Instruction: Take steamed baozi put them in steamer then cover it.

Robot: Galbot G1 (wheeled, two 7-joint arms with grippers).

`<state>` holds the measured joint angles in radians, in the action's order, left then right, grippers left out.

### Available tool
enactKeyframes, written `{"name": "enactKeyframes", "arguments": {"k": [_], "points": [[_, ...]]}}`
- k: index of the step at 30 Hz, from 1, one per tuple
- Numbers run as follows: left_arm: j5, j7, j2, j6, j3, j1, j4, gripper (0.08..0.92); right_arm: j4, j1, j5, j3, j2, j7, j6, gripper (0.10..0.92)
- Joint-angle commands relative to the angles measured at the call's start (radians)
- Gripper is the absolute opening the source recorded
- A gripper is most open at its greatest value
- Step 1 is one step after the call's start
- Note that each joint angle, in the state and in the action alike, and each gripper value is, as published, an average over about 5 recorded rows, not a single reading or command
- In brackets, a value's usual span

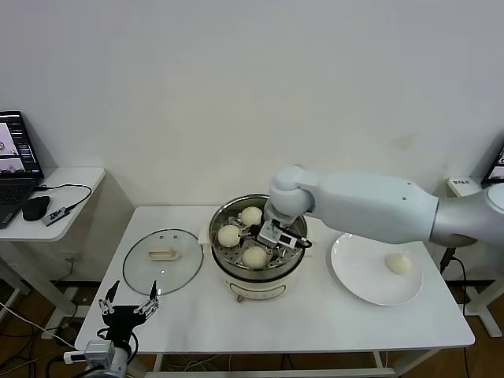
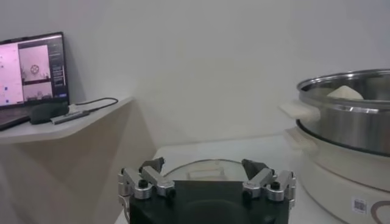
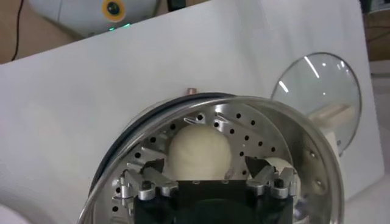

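The steel steamer (image 1: 223,218) stands mid-table with three pale baozi on its perforated tray: one at the back (image 1: 251,215), one at the left (image 1: 229,235), one at the front (image 1: 254,257). My right gripper (image 1: 272,239) is open just above the tray, its fingers wide on either side of the front baozi (image 3: 198,152) without gripping it. A fourth baozi (image 1: 398,263) lies on the white plate (image 1: 354,272). The glass cover (image 1: 163,260) with its cream handle lies flat left of the steamer. My left gripper (image 1: 130,301) is open and empty, raised over the table's front left edge.
A side table (image 1: 71,183) at the far left holds a laptop (image 1: 16,165), a mouse and a cable. The steamer's side handle (image 2: 297,112) and the cover's rim (image 2: 201,164) show ahead of the left gripper (image 2: 204,173).
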<state>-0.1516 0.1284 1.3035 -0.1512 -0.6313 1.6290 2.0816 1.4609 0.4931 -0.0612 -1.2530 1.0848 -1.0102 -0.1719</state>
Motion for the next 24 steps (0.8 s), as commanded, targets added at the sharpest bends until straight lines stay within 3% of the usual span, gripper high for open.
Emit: {"name": "enactKeyframes", "arguments": {"k": [1, 13, 19, 24], "points": [[-0.001, 0.001, -0.017, -0.003, -0.001, -0.005, -0.002, 0.823, 0.024, 0.016, 0.048, 0.094, -0.133, 0.003, 0.089, 0.823], [-0.007, 0.002, -0.067, -0.008, 0.012, -0.016, -0.005, 0.823, 0.065, 0.006, 0.110, 0.216, -0.429, -0.058, 0.392, 0.823], [-0.008, 0.003, -0.078, -0.010, 0.034, -0.028, -0.011, 0.823, 0.036, -0.142, 0.026, 0.320, -0.602, -0.067, 0.391, 0.823], [-0.006, 0.003, -0.081, -0.012, 0.053, -0.034, -0.018, 0.823, -0.026, -0.416, -0.059, 0.573, -0.675, -0.083, 0.353, 0.823]]}}
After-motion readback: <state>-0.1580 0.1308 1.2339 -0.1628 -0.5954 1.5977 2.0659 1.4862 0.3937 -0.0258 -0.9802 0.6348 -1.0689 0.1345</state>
